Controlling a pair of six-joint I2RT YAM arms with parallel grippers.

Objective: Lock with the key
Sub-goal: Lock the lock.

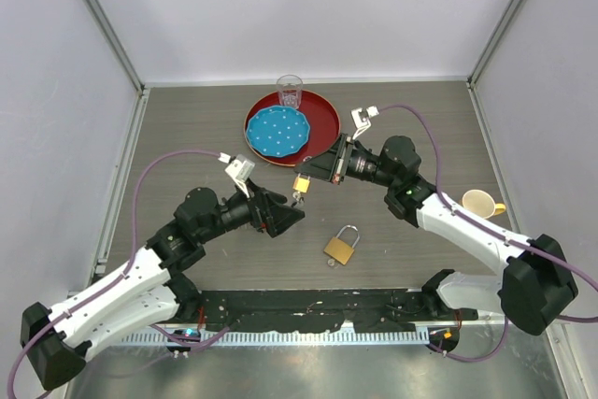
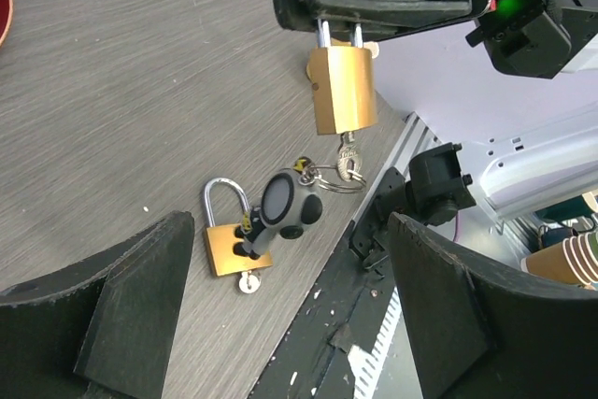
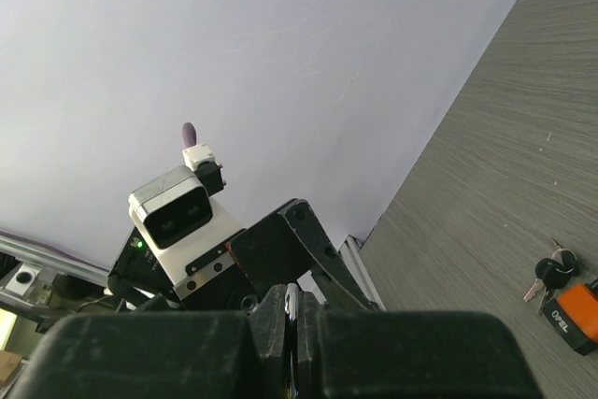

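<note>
Grey table (image 1: 187, 123), red tray (image 1: 324, 115), brass padlock (image 1: 339, 250), cup (image 1: 479, 203)

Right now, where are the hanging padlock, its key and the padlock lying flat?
hanging padlock (image 2: 343, 91), left wrist view, brass body.
key (image 2: 348, 163), left wrist view, its head below that padlock.
lying padlock (image 1: 339, 250), top view, brass body.
</note>
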